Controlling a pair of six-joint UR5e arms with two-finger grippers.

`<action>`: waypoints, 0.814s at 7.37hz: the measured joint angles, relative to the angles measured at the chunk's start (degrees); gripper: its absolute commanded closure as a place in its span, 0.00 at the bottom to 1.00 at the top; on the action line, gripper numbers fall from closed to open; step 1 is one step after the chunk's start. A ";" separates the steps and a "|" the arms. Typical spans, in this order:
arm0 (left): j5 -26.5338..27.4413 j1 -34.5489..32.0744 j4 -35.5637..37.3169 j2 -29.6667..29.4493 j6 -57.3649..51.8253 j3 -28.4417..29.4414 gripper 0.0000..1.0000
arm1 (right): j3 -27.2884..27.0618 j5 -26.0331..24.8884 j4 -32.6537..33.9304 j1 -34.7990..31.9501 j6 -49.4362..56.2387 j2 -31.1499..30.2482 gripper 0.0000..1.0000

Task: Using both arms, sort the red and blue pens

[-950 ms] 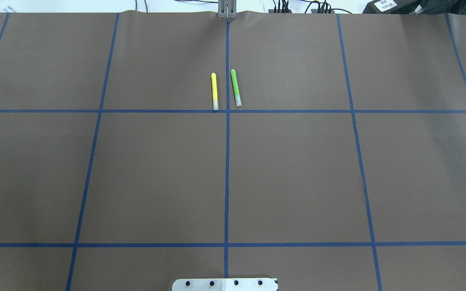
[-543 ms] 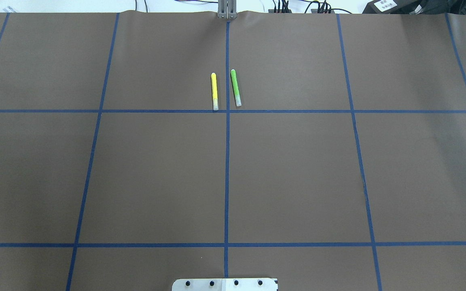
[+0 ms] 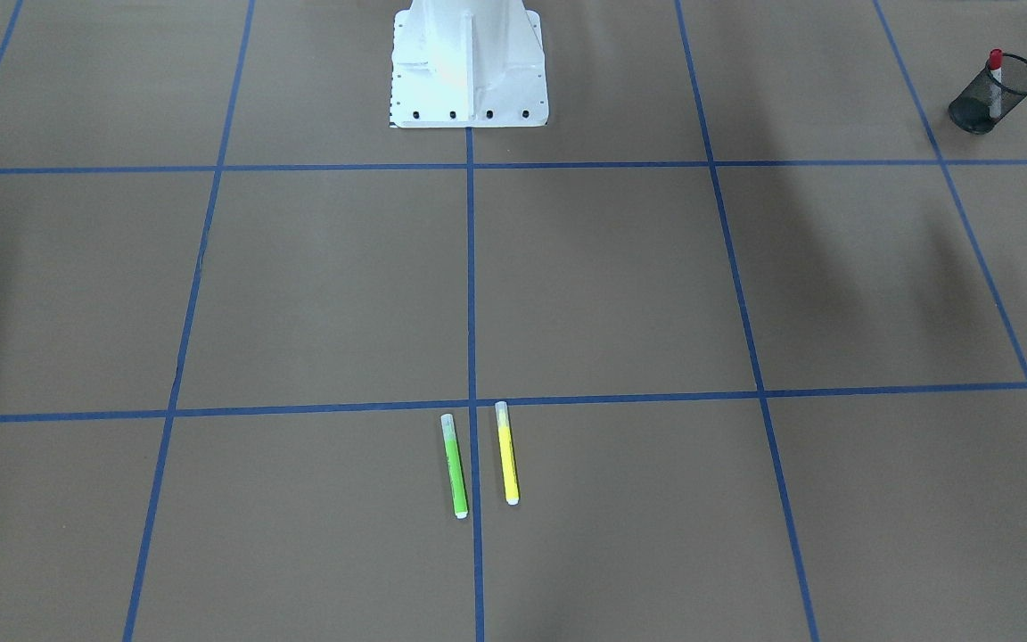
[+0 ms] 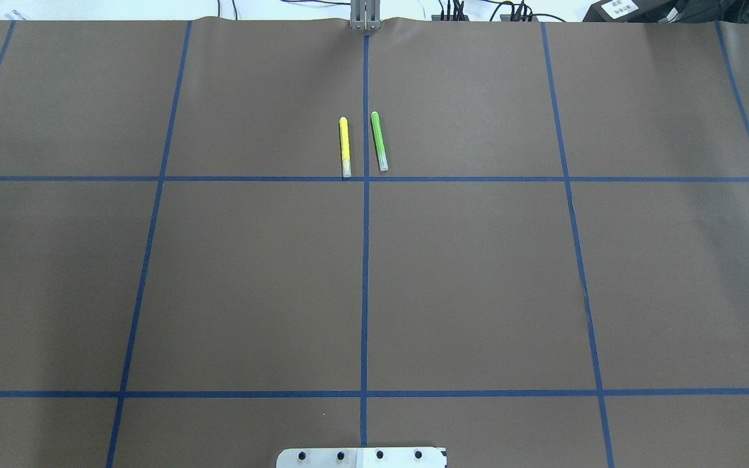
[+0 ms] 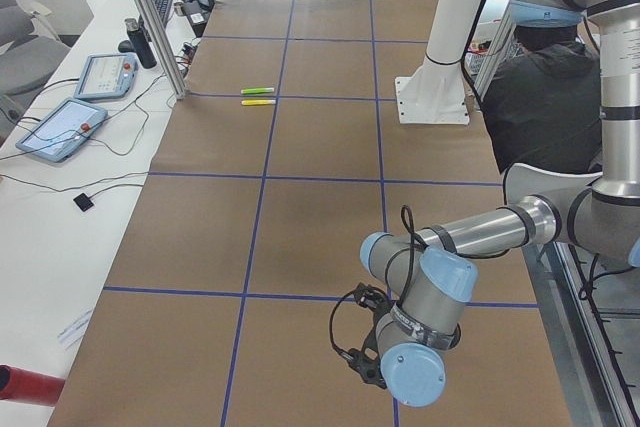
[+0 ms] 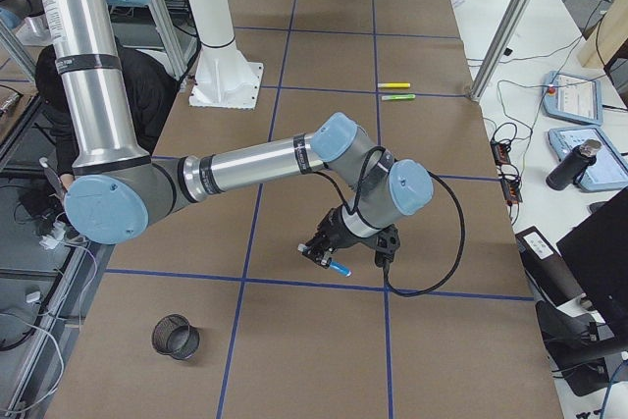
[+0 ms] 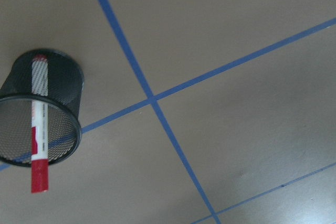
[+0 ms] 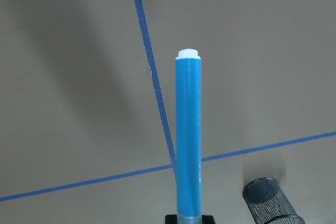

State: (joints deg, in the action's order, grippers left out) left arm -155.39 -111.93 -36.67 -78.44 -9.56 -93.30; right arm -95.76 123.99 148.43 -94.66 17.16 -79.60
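Note:
The red pen stands in a black mesh cup, its red end sticking over the rim; the same red pen and cup sit in the far corner on my left side. The blue pen juts out of my right gripper, which is shut on its clear-capped end, white end forward, above the brown table. From the side, that right gripper hangs high over a blue line with the blue pen. My left gripper points down; I cannot tell whether it is open or shut.
An empty black mesh cup stands near my right gripper, also seen as a cup by the near table edge. A yellow marker and a green marker lie side by side mid-table. The white pedestal base stands at the robot's side.

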 measured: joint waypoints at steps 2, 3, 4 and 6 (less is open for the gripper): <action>0.60 0.02 -15.64 -1.89 0.99 0.49 0.00 | -0.32 -3.27 2.67 -2.02 3.26 -1.69 1.00; 1.06 0.06 -22.47 -2.93 4.54 0.35 0.00 | -0.23 -4.47 4.17 -2.92 5.31 -3.42 1.00; 1.82 0.18 -29.44 -4.19 9.32 0.22 0.00 | -0.04 -5.61 5.27 -3.89 8.16 -6.20 1.00; 3.49 2.20 -41.84 -5.02 16.16 0.13 0.00 | 0.29 -6.28 6.05 -5.15 9.75 -12.95 1.00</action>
State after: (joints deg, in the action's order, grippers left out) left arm -151.90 -109.74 -78.51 -83.46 6.60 -93.17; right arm -95.46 117.71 154.48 -99.80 26.91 -92.55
